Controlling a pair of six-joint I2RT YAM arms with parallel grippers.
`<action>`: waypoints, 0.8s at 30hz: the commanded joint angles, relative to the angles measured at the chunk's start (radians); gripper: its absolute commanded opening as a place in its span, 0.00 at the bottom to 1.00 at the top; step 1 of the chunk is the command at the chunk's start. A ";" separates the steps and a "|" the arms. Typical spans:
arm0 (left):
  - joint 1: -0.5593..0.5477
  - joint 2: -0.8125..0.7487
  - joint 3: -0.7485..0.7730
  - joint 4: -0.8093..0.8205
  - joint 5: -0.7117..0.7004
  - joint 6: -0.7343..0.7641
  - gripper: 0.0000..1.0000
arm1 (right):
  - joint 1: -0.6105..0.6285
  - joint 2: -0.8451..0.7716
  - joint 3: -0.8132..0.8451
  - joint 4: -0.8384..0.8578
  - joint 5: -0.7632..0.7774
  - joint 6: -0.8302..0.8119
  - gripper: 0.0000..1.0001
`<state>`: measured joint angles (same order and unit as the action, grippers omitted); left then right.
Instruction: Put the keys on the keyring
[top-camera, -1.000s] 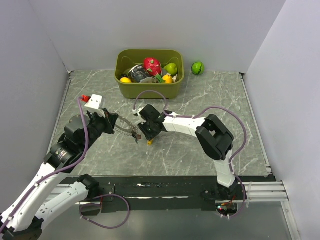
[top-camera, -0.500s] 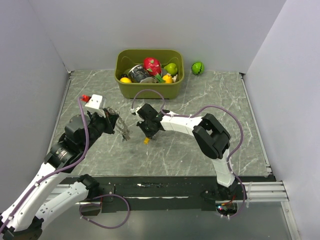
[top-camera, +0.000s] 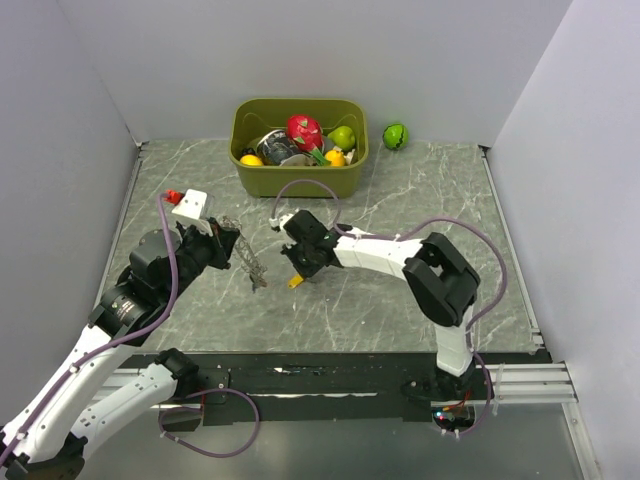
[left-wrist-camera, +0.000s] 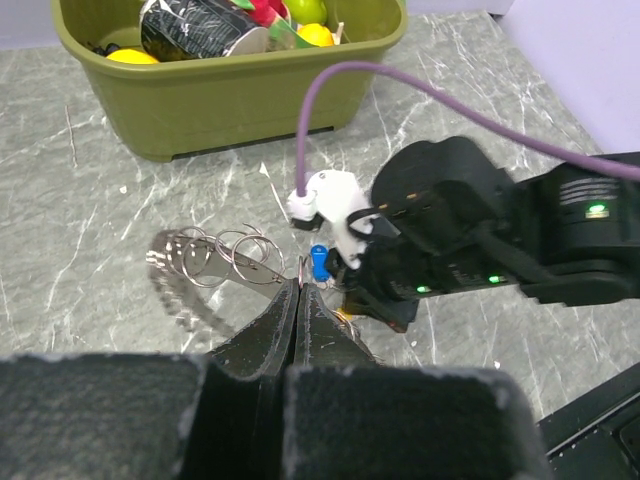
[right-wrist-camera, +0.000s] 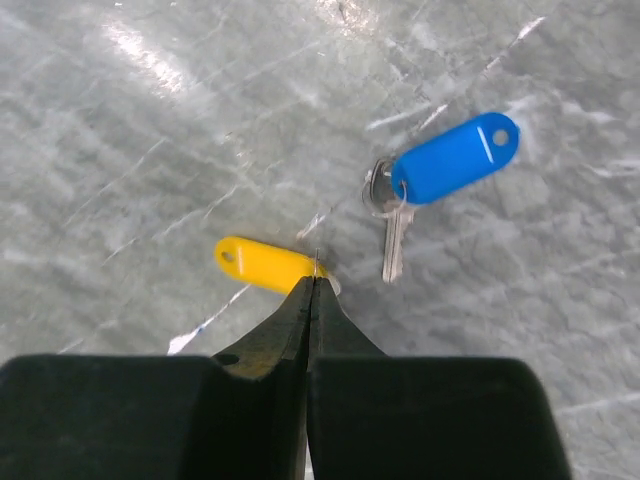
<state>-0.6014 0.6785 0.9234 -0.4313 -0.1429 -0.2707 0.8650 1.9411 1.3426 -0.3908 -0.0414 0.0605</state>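
On the left, the left fingers (left-wrist-camera: 298, 300) were pressed together on the keyring (left-wrist-camera: 205, 262), pinching its wire so that the ring hung out to their left, well above the desk (top-camera: 420, 200). Toward the middle, the right fingers (right-wrist-camera: 312, 300) were closed tight, their tips meeting at the near end of the yellow key (right-wrist-camera: 262, 265), which lay flat. Whether they had truly caught it I could not tell. Just to its right, the blue key (right-wrist-camera: 455, 160) lay on the desk, apart from the yellow one.

The step in hand seemed to be picking up the yellow key. To do it well, the grip should probably sit on the tag's edge, leaving the key's small loop free to meet the ring. A slow lift would show whether the key came along. The left arm should hold the ring steady with its opening turned toward the right arm.

No writing could be read. The blue tag bore only a pale slot-like mark.
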 joint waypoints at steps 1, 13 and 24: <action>0.003 -0.004 0.011 0.071 0.049 0.028 0.01 | -0.021 -0.148 -0.057 0.092 -0.006 -0.008 0.00; 0.003 -0.005 0.009 0.101 0.131 0.037 0.01 | -0.126 -0.477 -0.321 0.314 -0.170 -0.033 0.00; 0.003 0.007 -0.004 0.204 0.218 0.033 0.01 | -0.152 -0.846 -0.553 0.475 -0.322 -0.105 0.00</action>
<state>-0.6014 0.6796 0.9180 -0.3664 0.0189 -0.2481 0.7280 1.2015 0.8284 -0.0322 -0.2634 -0.0063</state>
